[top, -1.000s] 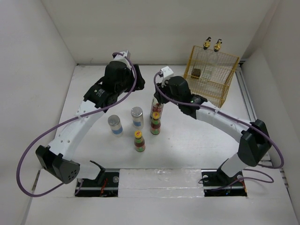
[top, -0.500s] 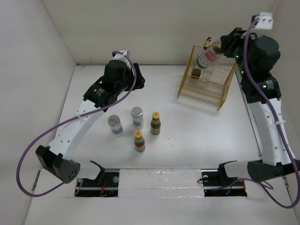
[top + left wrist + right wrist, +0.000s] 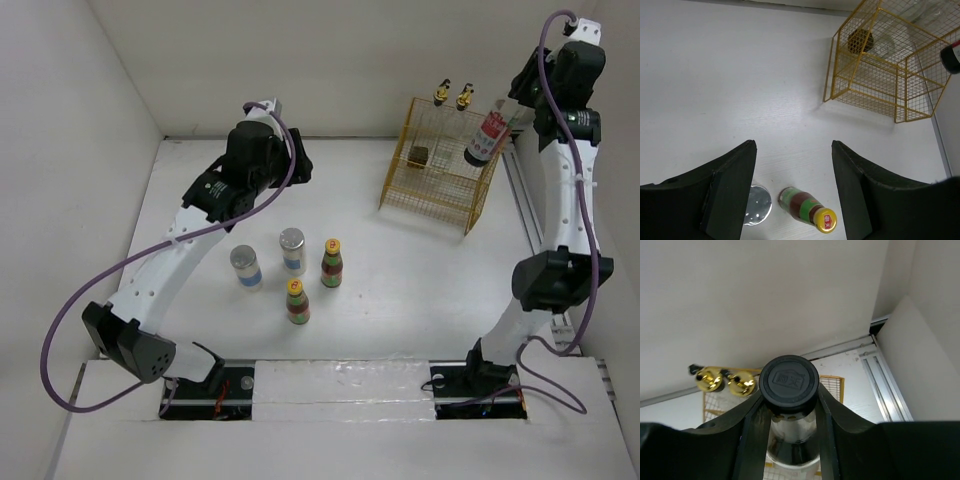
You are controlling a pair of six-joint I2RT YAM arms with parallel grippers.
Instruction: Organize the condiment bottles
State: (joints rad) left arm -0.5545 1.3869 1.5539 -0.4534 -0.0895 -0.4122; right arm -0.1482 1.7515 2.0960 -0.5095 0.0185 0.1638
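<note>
White tabletop (image 3: 400, 290), enclosed cell. Right gripper (image 3: 791, 422) clamps the black-capped bottle (image 3: 483, 140) above the yellow wire basket (image 3: 430, 186) at 1 o'clock. The bottle is best lowered upright beside the gold-capped bottles (image 3: 440, 97), clear of them. Left gripper (image 3: 792, 185) hangs spread, empty.

Bright even overhead light, soft shadows, sharp focus, no glare

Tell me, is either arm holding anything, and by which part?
The right gripper clamps the black-capped bottle by its neck, just below the cap. The left gripper is open and empty.
</note>
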